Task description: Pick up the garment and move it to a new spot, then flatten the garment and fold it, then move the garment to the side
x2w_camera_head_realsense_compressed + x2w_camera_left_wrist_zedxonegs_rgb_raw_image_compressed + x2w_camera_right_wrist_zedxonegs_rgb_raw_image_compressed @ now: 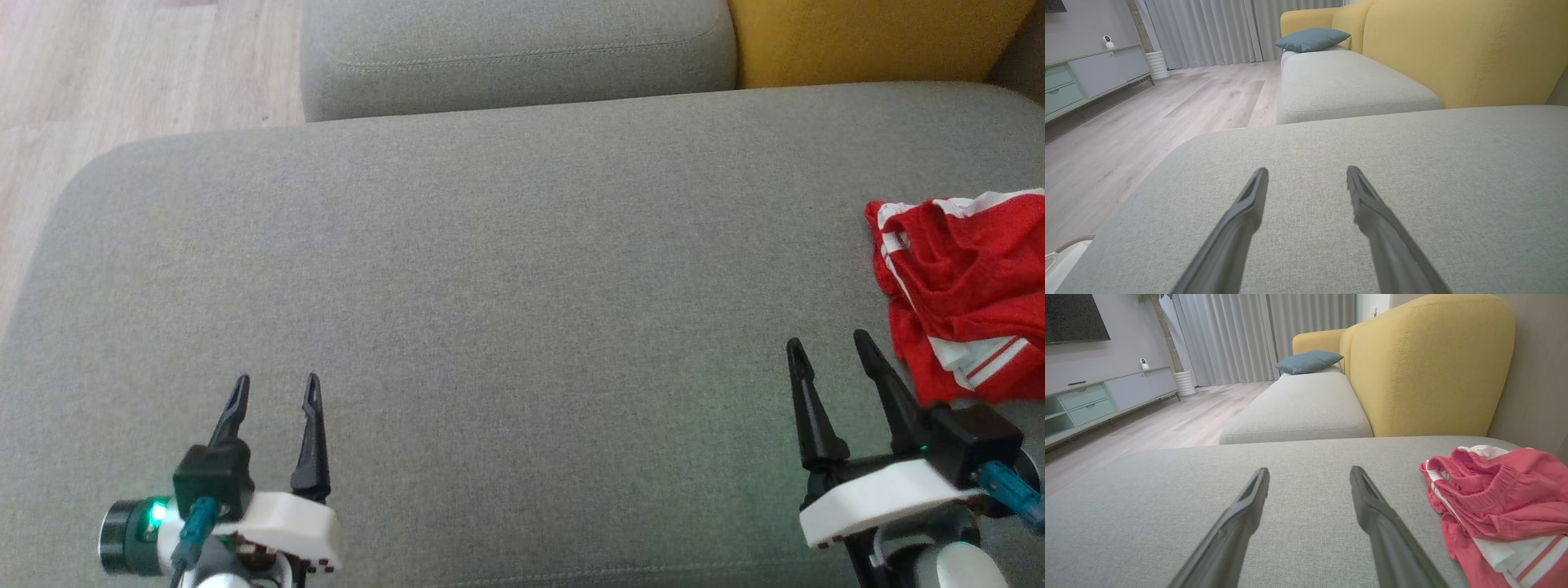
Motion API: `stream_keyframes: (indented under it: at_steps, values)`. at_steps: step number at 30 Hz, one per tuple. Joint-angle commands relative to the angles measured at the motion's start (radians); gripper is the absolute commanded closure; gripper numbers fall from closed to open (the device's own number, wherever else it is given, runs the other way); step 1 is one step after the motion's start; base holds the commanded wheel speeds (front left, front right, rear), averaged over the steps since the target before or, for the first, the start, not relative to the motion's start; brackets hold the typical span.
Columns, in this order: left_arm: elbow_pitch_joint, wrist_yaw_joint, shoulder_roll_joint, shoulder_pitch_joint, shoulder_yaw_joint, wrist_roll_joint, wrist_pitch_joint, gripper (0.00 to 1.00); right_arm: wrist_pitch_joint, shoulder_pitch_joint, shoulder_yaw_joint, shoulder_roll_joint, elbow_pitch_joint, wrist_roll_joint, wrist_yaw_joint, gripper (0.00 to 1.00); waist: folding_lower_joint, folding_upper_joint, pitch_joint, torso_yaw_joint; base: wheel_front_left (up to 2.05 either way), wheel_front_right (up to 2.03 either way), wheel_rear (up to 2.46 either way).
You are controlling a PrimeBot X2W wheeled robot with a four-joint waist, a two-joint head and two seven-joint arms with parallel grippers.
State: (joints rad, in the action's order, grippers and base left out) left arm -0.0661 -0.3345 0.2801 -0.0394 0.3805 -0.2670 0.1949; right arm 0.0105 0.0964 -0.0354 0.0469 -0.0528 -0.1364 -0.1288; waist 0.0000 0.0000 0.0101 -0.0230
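So the garment (967,294) is a red thing with white stripes. Right now it's a rumpled folded bundle just off the outer side of my right end effector (827,340), a bit ahead of the fingertips, near but not touching. In the right wrist view it's folded up, with a ribbed hem on top and the striped part spilling toward me. Wrinkled, but folded as it lies.

Right end effector: fingers spread apart, nothing between them. Left end effector (277,380): same deal, parted and empty, and the garment is well apart from it, way over beyond my right one. Both are out over the grey seat cushion (506,286), with lots of bare fabric ahead of and between them.

Step-wise, a bundle like this could fit either the pick-up-and-move part or the bit where it's already in its new spot. I can't tell which from here. So the next move is open too: if it needs cloth in a grip, I reckon the right one has to swing outward over the bundle, come down on a raised fold or the hem, and pinch only cloth, and if it doesn't, both just have to draw back and close empty, either way without digging into the cushion
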Motion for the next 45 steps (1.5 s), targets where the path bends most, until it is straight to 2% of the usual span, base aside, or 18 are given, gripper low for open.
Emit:
stream_keyframes:
  at_steps: [1,10,11,14,45]
  values:
    - [0.030,-0.005,0.023,0.032,-0.032,-0.008,0.001,0.00,-0.005,-0.025,-0.023,0.003,-0.039,-0.006,-0.002,0.00,0.0000,0.0000,0.000,0.001,0.00,0.00,0.00]
    - [0.030,-0.010,0.025,0.034,-0.028,-0.010,0.002,0.00,-0.008,-0.026,-0.027,0.003,-0.038,-0.011,-0.002,0.00,0.0000,0.0000,-0.002,0.005,0.00,0.00,0.00]
    - [0.000,-0.001,0.001,0.000,0.004,-0.001,0.000,1.00,-0.002,0.000,-0.001,0.000,0.000,-0.006,0.000,1.00,0.0000,0.0000,-0.002,0.005,0.00,0.00,0.00]
    - [-0.044,0.001,-0.013,-0.010,0.009,-0.002,-0.001,1.00,-0.002,0.004,-0.003,0.000,0.051,-0.008,0.000,1.00,0.0000,0.0000,-0.002,0.006,0.00,0.00,0.00]
    - [-0.081,0.116,-0.053,0.029,-0.097,-0.351,-0.062,1.00,0.002,-0.046,0.007,0.021,0.110,-0.395,0.000,1.00,0.0000,0.0000,-0.003,0.010,0.00,0.00,0.00]
